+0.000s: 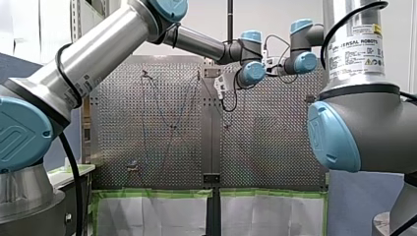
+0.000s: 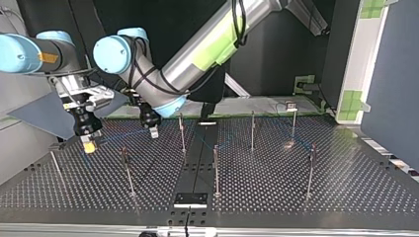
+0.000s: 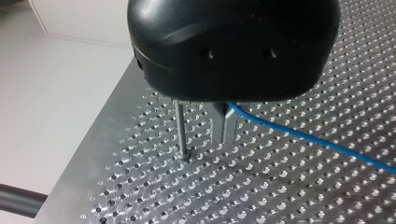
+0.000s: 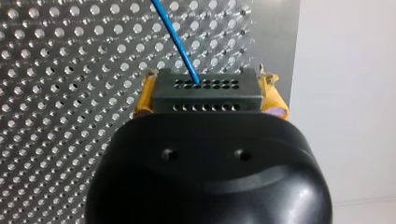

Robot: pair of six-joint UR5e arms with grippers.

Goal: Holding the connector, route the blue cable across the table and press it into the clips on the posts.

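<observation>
Connector (image 4: 205,91): clamped between the yellow pads (image 4: 142,98) of my right claw (image 4: 208,95), hole-pattern face pointing ahead of it.
Blue cable (image 4: 180,44): leaves the connector's face and runs ahead of my right claw over the bench (image 4: 56,140); further along, comes out from between the fingers of my left claw (image 3: 224,128) and trails off to one side.
Left claw: metal fingers drawn together around the cable, tips just above the bench, a post (image 3: 181,130) just beside them.
Risk, snag: likely if the cable drags on the post beside my left claw instead of seating in a clip; clip itself not visible here.
Risk, pull-out: too much tension between the two claws could tug the thin cable at the connector or slip it through the metal fingers.
Risk, collision: both claws close together; a careless sweep could knock the post.
Materials: connector a dull grey block with rows of round holes; cable thin, smooth, flexible; post a slim metal rod; bench perforated matte metal.
</observation>
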